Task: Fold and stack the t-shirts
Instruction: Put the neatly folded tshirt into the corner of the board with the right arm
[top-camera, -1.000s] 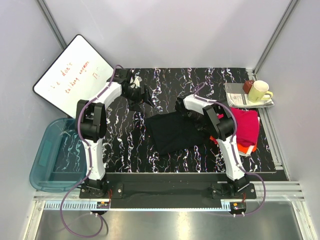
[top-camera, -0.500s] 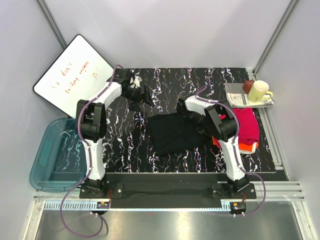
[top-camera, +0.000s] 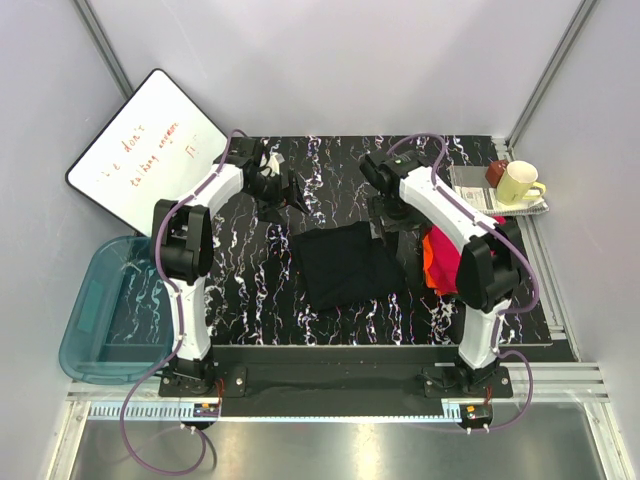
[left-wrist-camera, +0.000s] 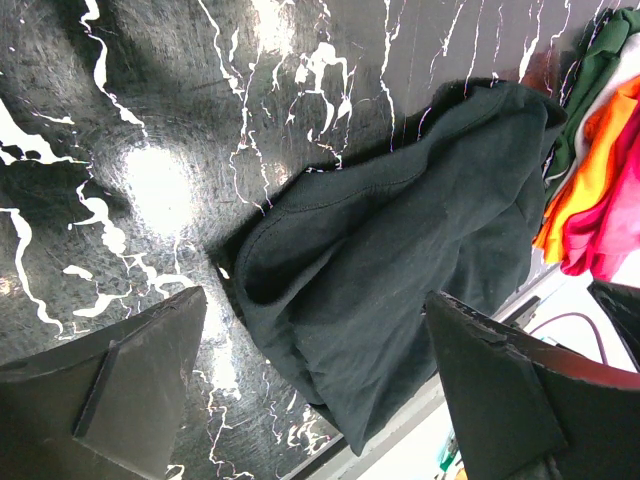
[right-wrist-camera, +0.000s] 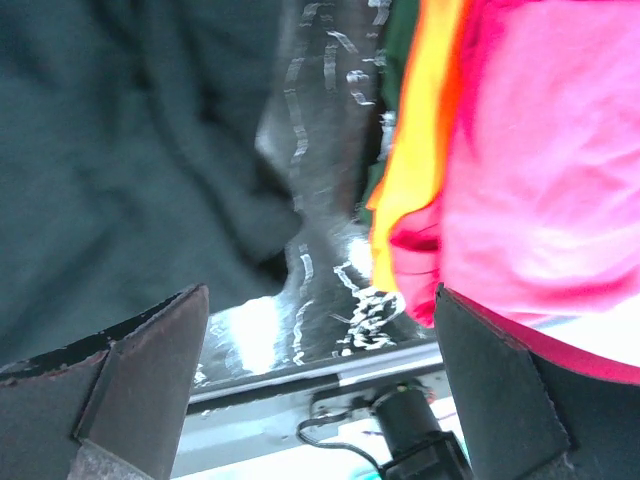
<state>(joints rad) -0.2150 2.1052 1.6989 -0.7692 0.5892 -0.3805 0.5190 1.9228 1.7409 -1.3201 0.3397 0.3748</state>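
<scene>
While I hang over the table (top-camera: 250, 290), right gripper (right-wrist-camera: 320, 295): fingers apart, empty.
Left gripper (top-camera: 282, 192): fingers apart, near far edge.
Black tee (top-camera: 345, 265): table's middle.
Pink tee (right-wrist-camera: 530, 150): by right edge, beside orange cloth (right-wrist-camera: 420, 130).

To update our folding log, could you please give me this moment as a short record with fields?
black t-shirt: loosely folded, centre of table, not stacked
pink t-shirt: right of it, with orange piece; bare table between the two
left gripper: open, empty, above the table
right gripper: open, empty, over that gap
cream mug: far right corner
</scene>
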